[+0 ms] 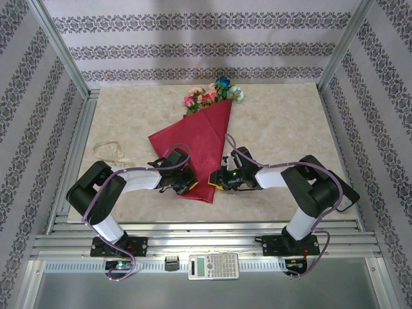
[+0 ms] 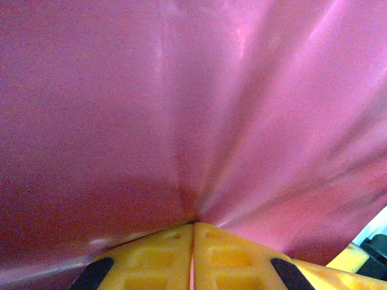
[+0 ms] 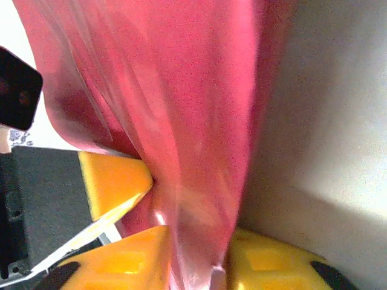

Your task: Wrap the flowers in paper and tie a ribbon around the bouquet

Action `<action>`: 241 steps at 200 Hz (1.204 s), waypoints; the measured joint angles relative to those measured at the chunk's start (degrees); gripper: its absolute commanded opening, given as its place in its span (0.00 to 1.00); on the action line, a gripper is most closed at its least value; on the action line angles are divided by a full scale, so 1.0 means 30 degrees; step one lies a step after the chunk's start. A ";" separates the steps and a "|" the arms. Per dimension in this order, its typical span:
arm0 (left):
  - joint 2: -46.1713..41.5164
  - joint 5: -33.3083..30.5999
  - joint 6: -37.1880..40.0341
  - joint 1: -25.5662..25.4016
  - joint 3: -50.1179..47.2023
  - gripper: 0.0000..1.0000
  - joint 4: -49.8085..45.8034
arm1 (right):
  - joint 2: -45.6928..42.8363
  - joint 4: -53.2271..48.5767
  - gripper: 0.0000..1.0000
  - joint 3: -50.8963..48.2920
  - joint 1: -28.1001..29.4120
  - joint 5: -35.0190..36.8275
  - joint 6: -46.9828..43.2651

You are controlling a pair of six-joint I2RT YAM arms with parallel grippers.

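Layout, tabletop (image 1: 283,129): bouquet (image 1: 199,145) lying centre.
At far end, flowers (image 1: 212,95); near tip between left gripper (image 1: 189,187) and right gripper (image 1: 215,183); ribbon (image 1: 111,152) well left; calculator (image 1: 213,265) on near rail (image 1: 77,265).

flowers (image 1: 212,95): stems hidden inside paper (image 1: 193,145) | ribbon (image 1: 109,152): small, course unclear

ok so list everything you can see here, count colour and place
flowers: one bunch, pink peach blue, paper's far end
paper: one, red, cone mid table
ribbon: one, cream, table's left side
table: one, beige marble, under all
calculator: one, pale, nearer than the table, centre
black part: one, small, left of calculator
left tool: one, yellow, shut on paper's near end
right tool: one, yellow, paper between its jaws
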 measured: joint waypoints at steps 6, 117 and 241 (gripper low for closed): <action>0.0007 0.0044 0.0007 0.0007 -0.0015 0.08 0.0058 | -0.0087 0.0000 0.04 -0.0124 0.0029 0.0109 0.0044; 0.0415 0.0408 0.0015 0.0000 -0.0226 0.08 0.1217 | -0.1770 0.0095 0.24 -0.1603 0.2382 0.1188 0.1647; 0.0561 0.0685 0.0015 0.0007 -0.0430 0.07 0.2055 | -0.3118 -0.0568 0.30 -0.2324 0.3789 0.2339 0.2820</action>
